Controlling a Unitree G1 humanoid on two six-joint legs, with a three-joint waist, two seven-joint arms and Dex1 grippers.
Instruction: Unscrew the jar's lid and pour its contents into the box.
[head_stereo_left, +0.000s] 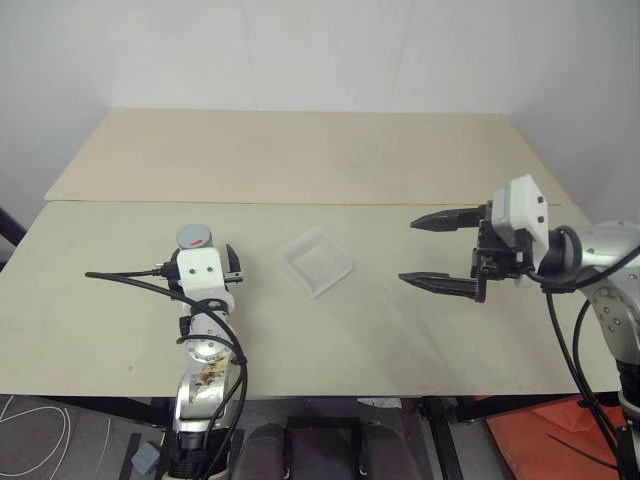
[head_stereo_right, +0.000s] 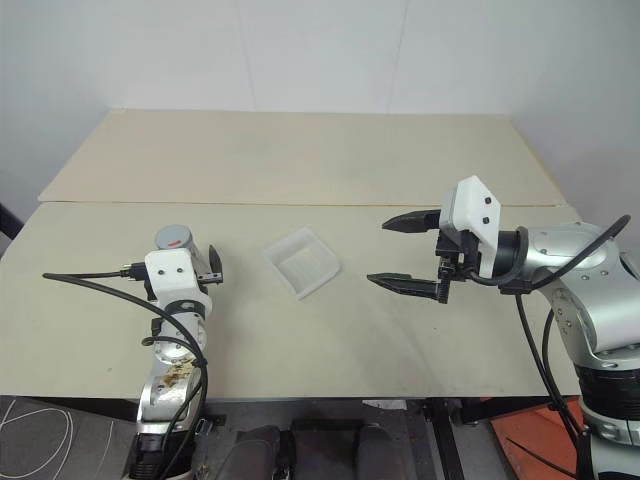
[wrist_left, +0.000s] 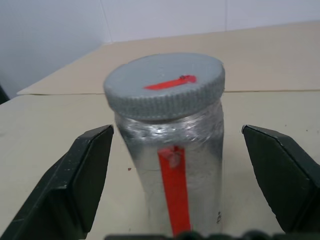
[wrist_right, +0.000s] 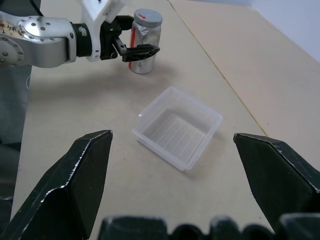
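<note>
Left wrist view shows the jar (wrist_left: 172, 165) upright between the wide-open left tool (wrist_left: 180, 175), untouched, its lid (wrist_left: 165, 85) screwed on with a red mark on top. Right wrist view looks into the box (wrist_right: 177, 127), which holds nothing. The right tool (head_stereo_left: 440, 252) hovers wide open above the desk (head_stereo_left: 400, 340), gripping nothing.
</note>
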